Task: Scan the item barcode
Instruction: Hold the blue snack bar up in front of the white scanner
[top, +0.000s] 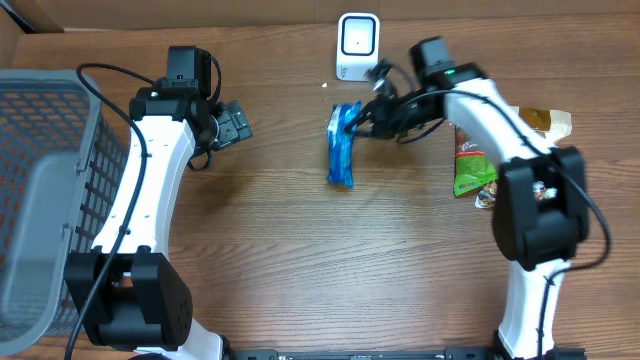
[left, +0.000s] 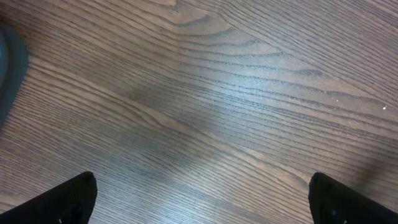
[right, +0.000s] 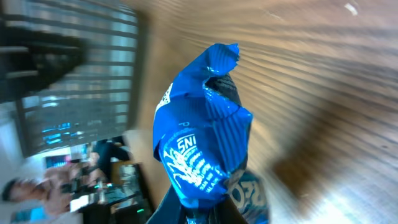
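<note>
Item: The blue packet (top: 341, 150) is found at mid-table, just in front of the white scanner (top: 357, 45). Whether it is clear of the wood cannot be told.
Right claw: The right gripper (top: 358, 118) is clamped together on the packet's upper end, and the foil is seen bunched and creased above the grip in the wrist view.
Left claw: The left gripper (left: 202, 205) is held wide apart over bare table (left: 236, 93), with nothing between the fingers.
Risk, slip: Only a thin edge of slick foil is pinched, so the packet could be shaken loose by a quick swing.
Risk, misread: No barcode is seen in any view. It could be hidden by creases or turned away from the scanner.
Risk, knock: The scanner stands near and could be toppled by the packet or wrist.
Edges: The basket (top: 40, 190) is set at the left edge, and a green packet (top: 468, 165) lies beside the right arm.
Open room: Bare wood is left between the two arms and toward the near side.
</note>
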